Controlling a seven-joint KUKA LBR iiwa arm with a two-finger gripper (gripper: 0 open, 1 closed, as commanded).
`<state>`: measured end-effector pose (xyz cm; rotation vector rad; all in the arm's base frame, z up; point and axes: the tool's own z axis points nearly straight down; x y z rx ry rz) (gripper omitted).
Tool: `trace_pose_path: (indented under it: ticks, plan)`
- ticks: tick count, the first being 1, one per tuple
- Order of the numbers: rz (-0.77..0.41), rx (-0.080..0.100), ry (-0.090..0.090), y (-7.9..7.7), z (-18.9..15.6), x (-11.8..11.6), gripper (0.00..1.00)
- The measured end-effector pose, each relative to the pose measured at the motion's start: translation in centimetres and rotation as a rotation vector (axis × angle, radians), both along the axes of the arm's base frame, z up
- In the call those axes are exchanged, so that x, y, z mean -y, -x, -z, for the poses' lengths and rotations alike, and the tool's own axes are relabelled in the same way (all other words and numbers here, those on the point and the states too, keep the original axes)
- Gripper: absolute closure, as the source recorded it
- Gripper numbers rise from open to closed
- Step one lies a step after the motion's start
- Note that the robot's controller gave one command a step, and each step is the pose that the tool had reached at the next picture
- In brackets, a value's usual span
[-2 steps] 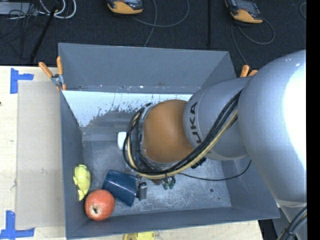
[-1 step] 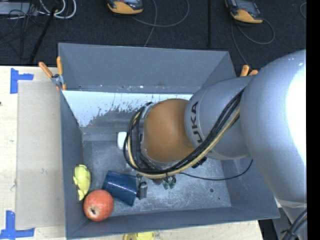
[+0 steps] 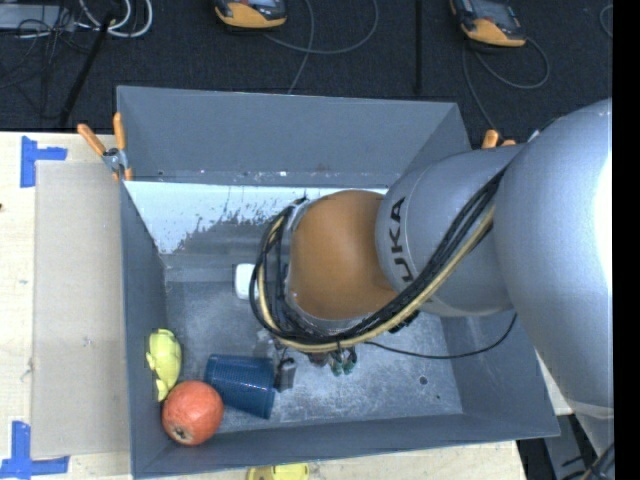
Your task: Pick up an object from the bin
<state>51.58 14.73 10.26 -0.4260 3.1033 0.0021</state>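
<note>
Well, front corner: an apple (image 3: 192, 412), red and round, sits in the bin's (image 3: 300, 133) near corner on the view's left, close against the front wall.
Cup (image 3: 240, 386): blue, lying on its side just to the view's right of the apple; touching it or a hair apart, I can't tell which.
Cup axis: it runs roughly across the view, its right end dipping a little toward the front wall. Which end is the mouth I can't make out.
Toy (image 3: 164, 360): yellow and lumpy, by the left wall just behind the apple.
Gripper (image 3: 285, 368): low over the floor, its dark tip at the cup's far right end, touching it or just beside it.
Key relation: the cup lies to the view's left of the gripper and slightly nearer the front. It is the closest thing, so I judge it the likely pick.
Gripper state: I cannot tell whether it is spread or pressed together, since the wrist hides most of it; I can't say it holds anything.
Next move, my guess: a short shift left, closing across the cup's axis rather than along it.
Cover (image 3: 335, 258): orange and bulbous over the wrist, looped by black cables (image 3: 266, 278).
White thing (image 3: 243, 280): small, mid-floor, peeking out at the cover's left edge, mostly hidden.
Arm (image 3: 470, 238): it comes in from the right and bends steeply down into the bin, wrist aimed toward the near left.
</note>
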Motion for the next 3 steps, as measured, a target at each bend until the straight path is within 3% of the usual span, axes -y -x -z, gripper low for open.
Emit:
trace_pose_path:
  ticks: [3]
  plan:
    - [0.000, -0.007, 0.002, 0.1, -3.9, 0.0, 1.00]
